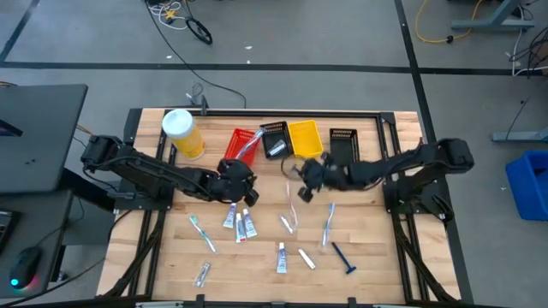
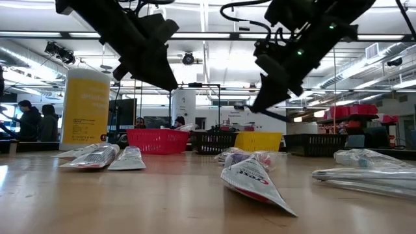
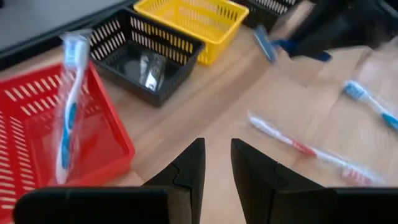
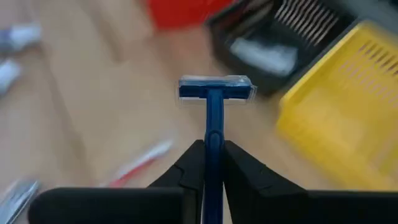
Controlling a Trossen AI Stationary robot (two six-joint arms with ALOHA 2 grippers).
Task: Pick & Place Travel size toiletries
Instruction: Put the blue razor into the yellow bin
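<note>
Item — dark blue plastic razor [image 4: 214, 109], pinched by its handle in the right gripper [image 4: 213, 163], long axis running straight out from the fingers, head foremost. Yellow slotted plastic bin [image 4: 336, 118] lies just beside, forward of the head. Left gripper [image 3: 216, 171] — narrowly parted, empty, near the red slotted bin [image 3: 99, 140].

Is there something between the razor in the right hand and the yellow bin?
Nothing visible blocks it. The right hand holds the blue razor above bare table, and the yellow bin lies just ahead beside the black bin.
</note>
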